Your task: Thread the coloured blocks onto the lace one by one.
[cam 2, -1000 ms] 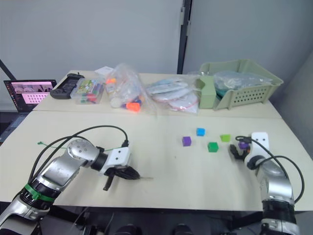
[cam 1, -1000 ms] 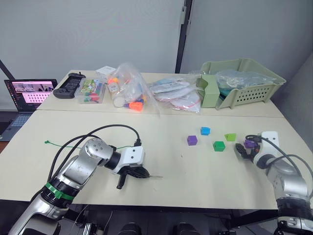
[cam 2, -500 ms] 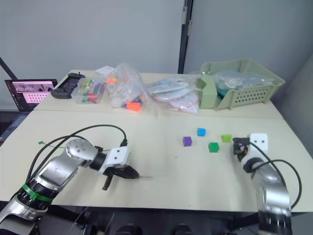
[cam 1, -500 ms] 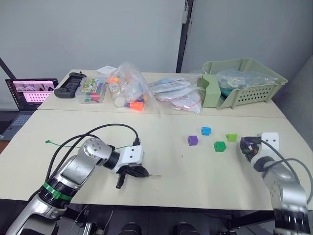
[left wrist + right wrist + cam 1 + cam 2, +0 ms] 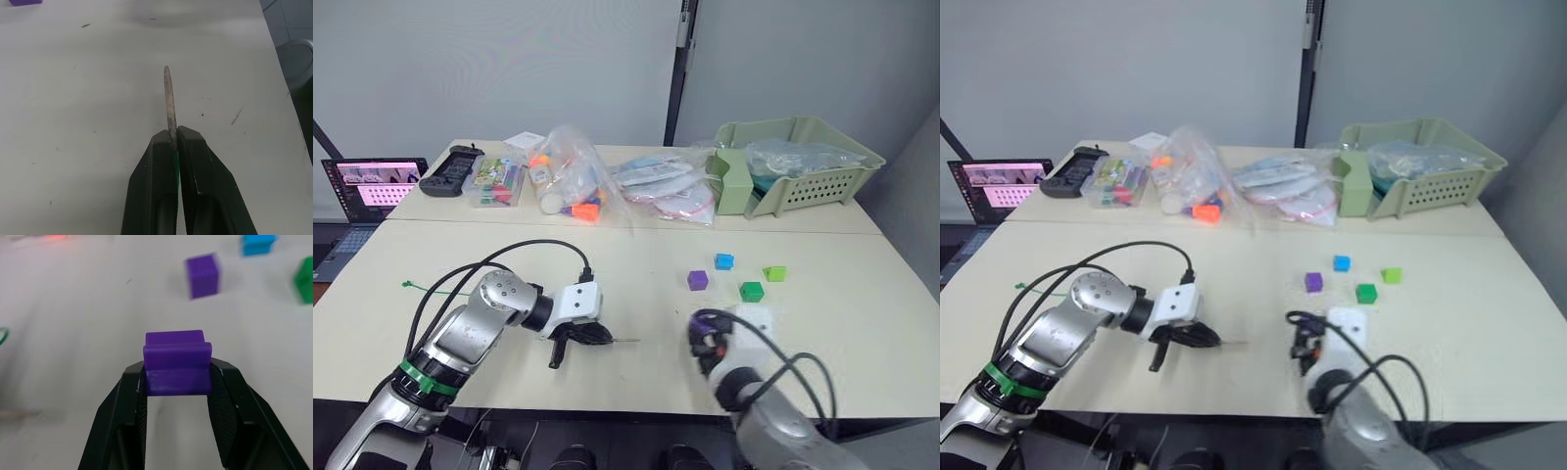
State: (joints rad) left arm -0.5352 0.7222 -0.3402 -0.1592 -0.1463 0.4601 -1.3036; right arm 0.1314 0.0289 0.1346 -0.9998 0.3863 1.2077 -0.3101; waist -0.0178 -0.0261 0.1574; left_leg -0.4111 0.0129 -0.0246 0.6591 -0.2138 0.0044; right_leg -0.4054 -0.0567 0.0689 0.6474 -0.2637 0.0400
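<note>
Lace (image 5: 440, 290) runs as a thin green line from its knotted end at the far left of the table (image 5: 636, 264) toward my left gripper (image 5: 172, 137), whose two fingers are pressed together on it. The stiff pale tip (image 5: 169, 100) sticks out past the fingertips and points right, hanging just above the tabletop (the wrist view shows it straight and bare, with no block on it).

My right gripper (image 5: 177, 377) sits near the front edge, right of the left one, and it is clamped on a purple block (image 5: 177, 363) by two opposite sides. The block's grooved top shows above the fingers. Tip and held block are near each other but apart.

Four more blocks lie loose on the table beyond and to the right of the right gripper: a second purple block (image 5: 698, 280), a blue block (image 5: 723, 261) farther back, a dark green block (image 5: 751, 291) and a lime block (image 5: 774, 273) furthest right.

Along the far side I see a laptop (image 5: 372, 191) at the left, plastic bags (image 5: 573, 181) of parts in the middle and a pale green basket (image 5: 798, 162) at the right.
</note>
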